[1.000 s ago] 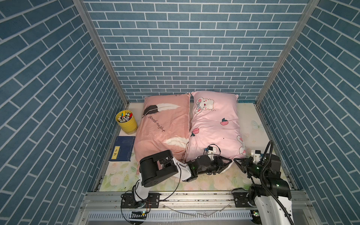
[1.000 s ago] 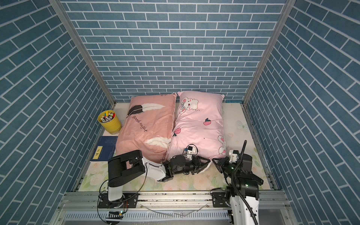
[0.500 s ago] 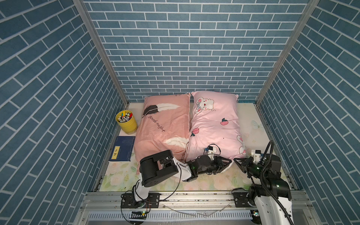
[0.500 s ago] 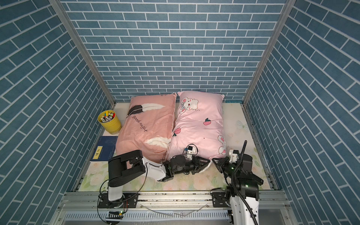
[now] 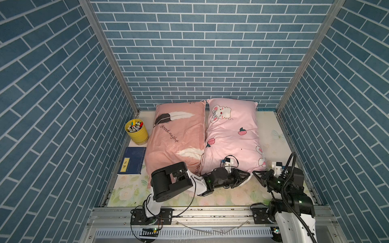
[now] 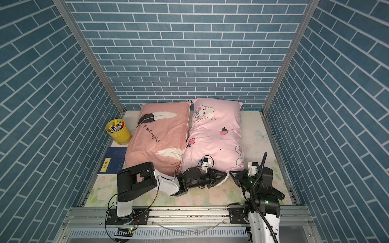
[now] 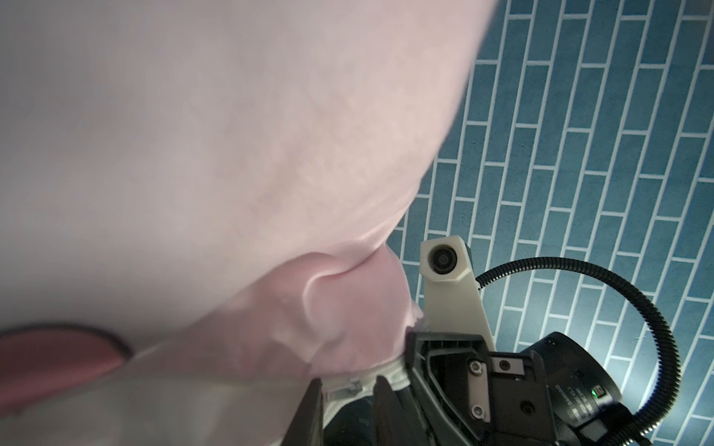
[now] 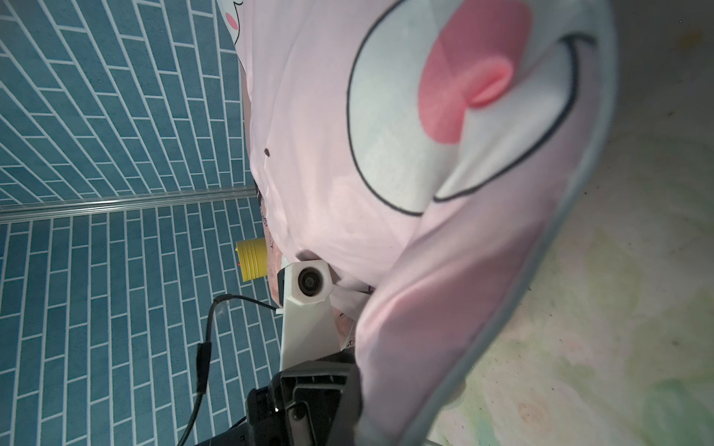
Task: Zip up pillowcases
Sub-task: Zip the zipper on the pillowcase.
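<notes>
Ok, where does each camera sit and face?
Top views: high over the front rail, looking down on salmon pillowcase, light-pink pillowcase, left arm, right arm.
Left wrist: low at the light-pink corner, facing right gripper; own fingers show.
Right wrist: opposite, facing left gripper; own fingers hidden under cloth.
Shared: each wrist view shows the other's camera.

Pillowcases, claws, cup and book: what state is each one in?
light-pink pillowcase, flat, white showing at near end.
salmon pillowcase, flat, zipper hidden.
left claw, narrow around zipper edge, grip unclear.
right claw, shut on light-pink pillowcase corner.
yellow cup, upright, holding pens.
blue book, closed, flat.
</notes>
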Available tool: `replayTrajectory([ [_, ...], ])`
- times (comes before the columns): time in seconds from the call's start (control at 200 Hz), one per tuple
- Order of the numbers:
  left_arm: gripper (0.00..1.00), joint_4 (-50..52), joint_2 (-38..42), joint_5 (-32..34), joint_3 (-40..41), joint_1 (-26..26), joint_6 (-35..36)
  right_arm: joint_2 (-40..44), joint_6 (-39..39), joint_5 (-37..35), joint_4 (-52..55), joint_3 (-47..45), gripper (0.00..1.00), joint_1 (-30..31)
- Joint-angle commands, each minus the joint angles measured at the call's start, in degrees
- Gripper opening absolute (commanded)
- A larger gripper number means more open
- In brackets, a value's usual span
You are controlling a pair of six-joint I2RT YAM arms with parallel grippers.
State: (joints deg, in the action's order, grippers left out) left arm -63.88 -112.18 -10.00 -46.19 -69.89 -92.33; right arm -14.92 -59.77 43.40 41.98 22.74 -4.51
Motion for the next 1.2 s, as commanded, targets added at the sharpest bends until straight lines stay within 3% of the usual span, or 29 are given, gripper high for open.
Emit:
replayTrajectory([
  [0.0, 0.24, -1.1, -0.4, 0.5, -0.8, -0.1, 0.7, 0.9, -0.8, 1.4, -0.1, -1.1, 0.00, 0.2],
  [1.195, 0.12, -1.5, -1.0, 0.4, -0.7, -0.1, 0.6, 0.7, 0.7, 0.3, 1.4, -0.4, 0.00, 0.2],
])
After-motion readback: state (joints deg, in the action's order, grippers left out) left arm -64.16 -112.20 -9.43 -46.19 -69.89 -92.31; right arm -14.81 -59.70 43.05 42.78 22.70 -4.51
